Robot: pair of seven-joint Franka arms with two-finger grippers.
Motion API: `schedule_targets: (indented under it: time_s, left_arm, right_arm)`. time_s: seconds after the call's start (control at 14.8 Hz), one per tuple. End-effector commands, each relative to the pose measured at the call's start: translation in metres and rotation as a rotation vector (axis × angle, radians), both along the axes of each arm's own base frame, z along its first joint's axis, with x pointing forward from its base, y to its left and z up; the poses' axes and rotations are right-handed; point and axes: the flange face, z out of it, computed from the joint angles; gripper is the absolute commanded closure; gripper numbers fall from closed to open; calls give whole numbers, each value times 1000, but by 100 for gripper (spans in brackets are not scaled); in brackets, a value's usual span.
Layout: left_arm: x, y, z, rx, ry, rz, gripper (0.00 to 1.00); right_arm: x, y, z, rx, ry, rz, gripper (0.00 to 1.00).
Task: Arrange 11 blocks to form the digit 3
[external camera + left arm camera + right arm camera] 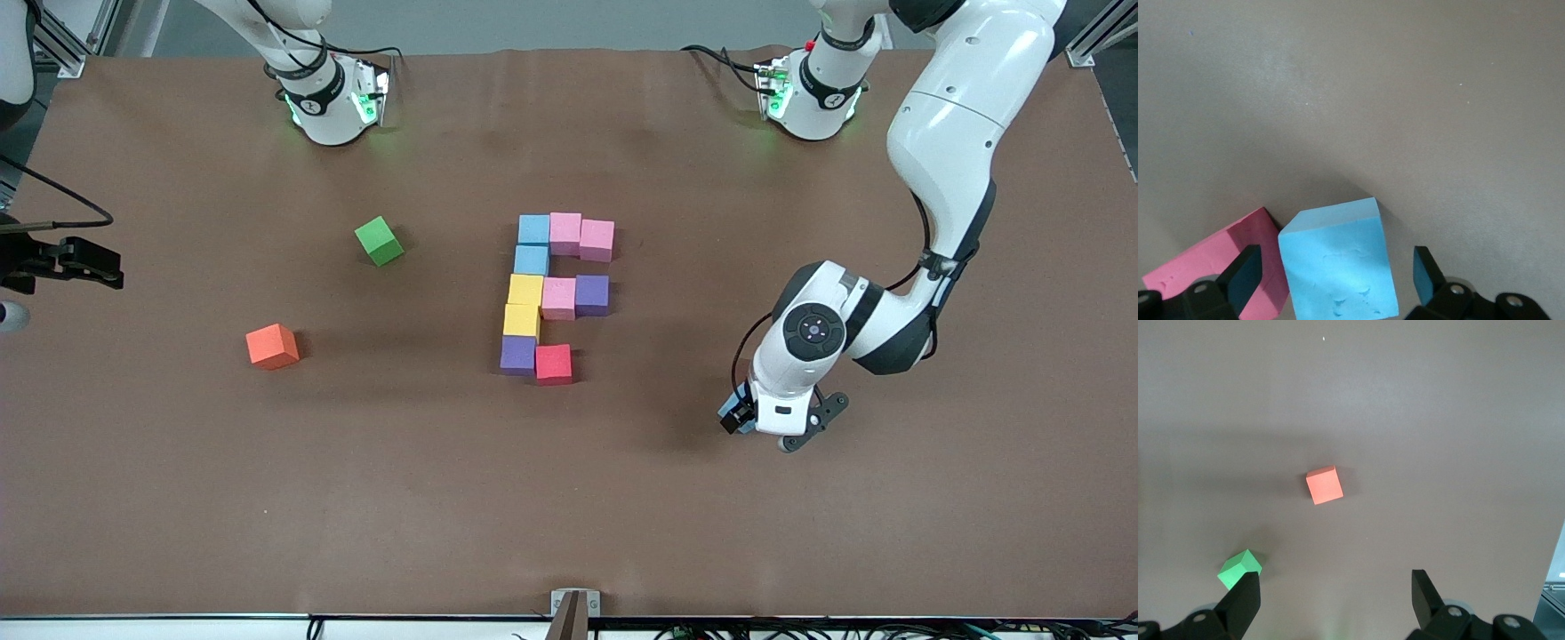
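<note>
- The right gripper [1335,590] hangs high over the right arm's end of the brown table [569,516], by its edge. Its fingers are apart and hold nothing.
- The orange foam cube [272,346] and the green foam cube [380,241] sit loose and well apart from each other, with bare table all round them.
- At mid-table you have the part-built figure of foam cubes [551,298], ten of them touching. Its nearest row holds only a purple and a red cube.
- A clear strip separates the figure from the left gripper [1335,260], which is low over the table with its fingers apart.
- The light blue foam cube [1338,267] stands between those fingers, unclamped, with a pink foam block [1211,257] just beside it.
- You have a wide band of bare table nearer the camera.
</note>
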Motion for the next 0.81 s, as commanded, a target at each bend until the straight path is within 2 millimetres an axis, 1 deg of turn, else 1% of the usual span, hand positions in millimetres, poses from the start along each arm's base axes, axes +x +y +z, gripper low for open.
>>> schedule_targets:
  time_s: [0.0, 0.14, 0.2, 0.27, 0.41, 0.47, 0.54, 0.68, 0.74]
  left_arm:
    - [5, -1, -4, -13, -27, -20, 3]
    - [4, -1, -7, -13, -21, -20, 7]
    - [4, -1, -8, -13, -19, -20, 9]
    - [3, 0, -9, -10, -17, -21, 9]
    - [-2, 1, -15, -5, -3, -28, 9]
    - [-3, 1, -17, 4, -4, -36, 13]
    - [-3, 2, -17, 9, -8, -37, 24]
    - [-3, 0, -17, 9, -8, -36, 50]
    - [-6, -4, -19, 8, -6, -32, 57]
  right_arm:
    - [-14, -12, 13, 64, 19, -33, 0]
    - [-18, -36, 12, 126, 29, -78, 0]
    - [-19, -40, 12, 131, 28, -86, 0]
    - [-18, -41, 11, 127, 28, -85, 0]
    - [-17, -36, 11, 117, 27, -81, 0]
    - [-17, -35, 11, 117, 27, -82, 0]
    - [-17, -33, 11, 117, 29, -78, 0]
    - [-18, -32, 12, 121, 30, -78, 0]
    - [-18, -33, 12, 123, 32, -79, 0]
